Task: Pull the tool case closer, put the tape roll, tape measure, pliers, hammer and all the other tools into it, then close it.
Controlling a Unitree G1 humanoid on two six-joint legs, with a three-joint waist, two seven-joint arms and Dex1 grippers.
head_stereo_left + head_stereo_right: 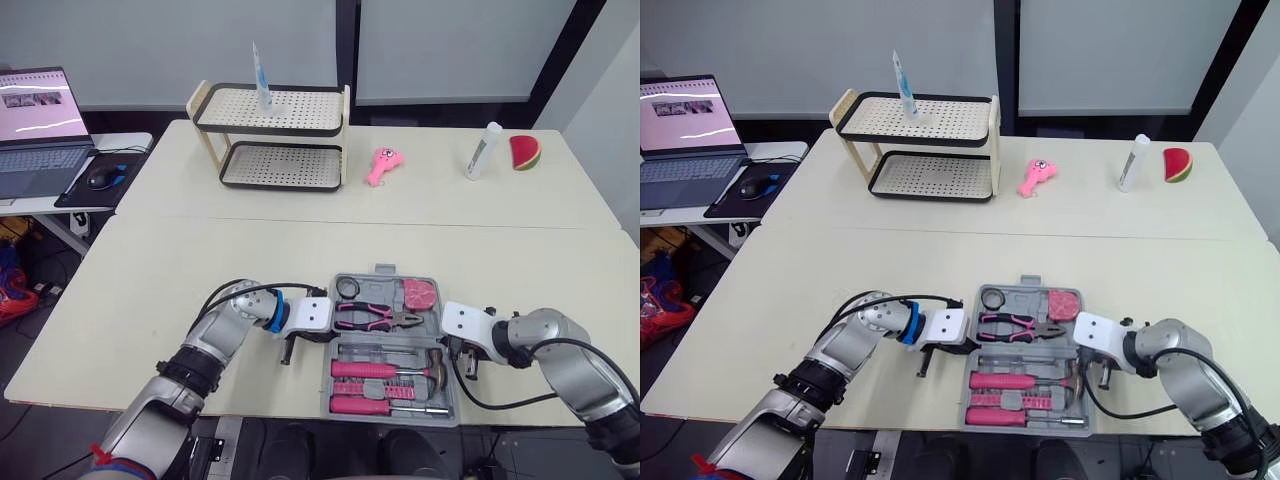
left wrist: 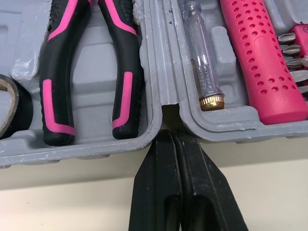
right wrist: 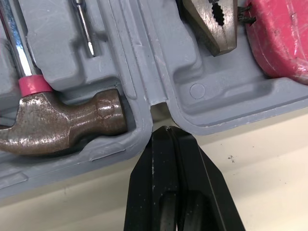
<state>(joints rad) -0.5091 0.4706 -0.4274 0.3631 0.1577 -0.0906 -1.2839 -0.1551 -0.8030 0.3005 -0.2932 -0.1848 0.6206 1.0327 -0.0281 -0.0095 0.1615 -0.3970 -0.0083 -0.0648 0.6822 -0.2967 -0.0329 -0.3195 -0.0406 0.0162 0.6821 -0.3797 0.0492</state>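
Two cream tables (image 1: 200, 270) pushed together, side desk (image 1: 35, 206) with laptop (image 1: 40, 130), pale wall panels (image 1: 150, 50) behind

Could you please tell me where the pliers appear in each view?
Left eye: pink-and-black pliers in the far half of the grey plastic tool case.
Right eye: same place.
Left wrist: handles, beside the black tape roll.
Right wrist: steel nose, beside the pink tape measure.
Shared landmark: the case's hinge ridge.

Lighting: bright, even, from overhead. Shadows on the table (image 1: 200, 260) are faint and soft-edged. The laptop screen (image 1: 38, 103) is washed out; the hammer head (image 3: 62, 120) shows dull highlights.
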